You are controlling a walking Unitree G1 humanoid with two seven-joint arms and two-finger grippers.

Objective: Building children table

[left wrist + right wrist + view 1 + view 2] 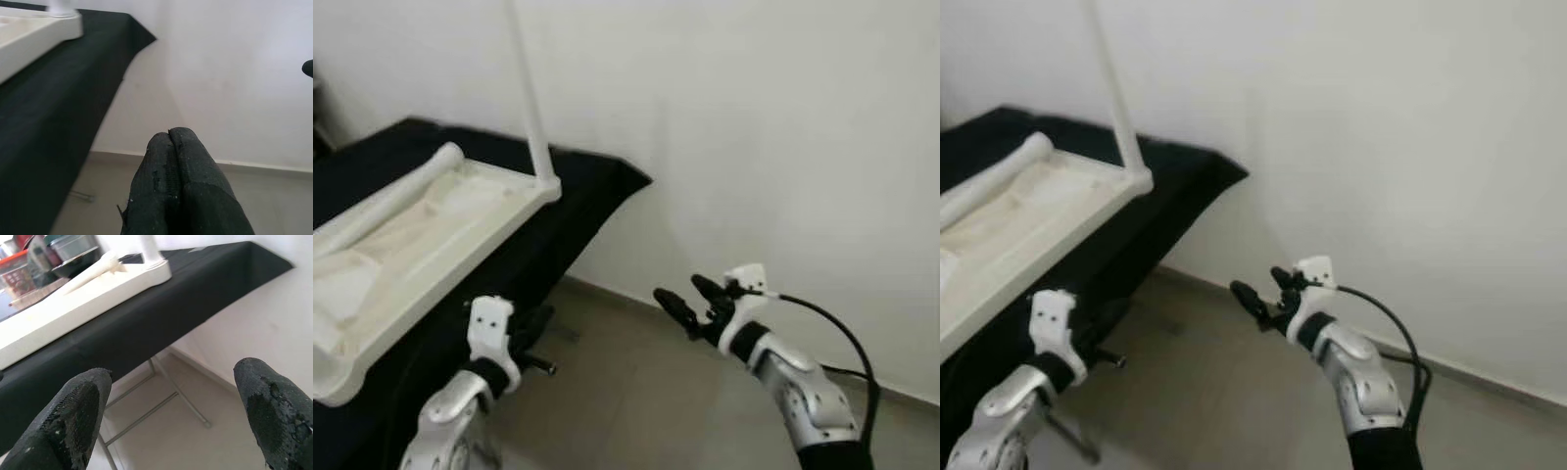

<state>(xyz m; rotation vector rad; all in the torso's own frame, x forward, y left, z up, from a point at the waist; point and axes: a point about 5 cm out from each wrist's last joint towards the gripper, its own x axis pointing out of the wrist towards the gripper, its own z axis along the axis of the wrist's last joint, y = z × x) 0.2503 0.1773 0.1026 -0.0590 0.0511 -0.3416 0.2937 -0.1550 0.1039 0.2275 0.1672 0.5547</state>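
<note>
A white children's tabletop (460, 230) lies upside down on a table draped in black cloth (587, 186), at my left. One white leg (530, 98) stands upright at the tabletop's far corner. Another white leg (386, 201) lies loose across it. My left gripper (536, 325) hangs low beside the cloth's front side, its fingers (171, 147) pressed shut on nothing. Out over the floor to the right of the table is my right gripper (680, 291), open and holding nothing, its fingers (83, 406) pointing toward the table corner.
A plain white wall (783, 147) runs close behind, meeting beige floor (636, 392) at a skirting. Metal folding legs (161, 382) stand under the cloth. A black cable (847, 338) loops from my right wrist. Boxes and containers (54, 259) sit beyond the tabletop.
</note>
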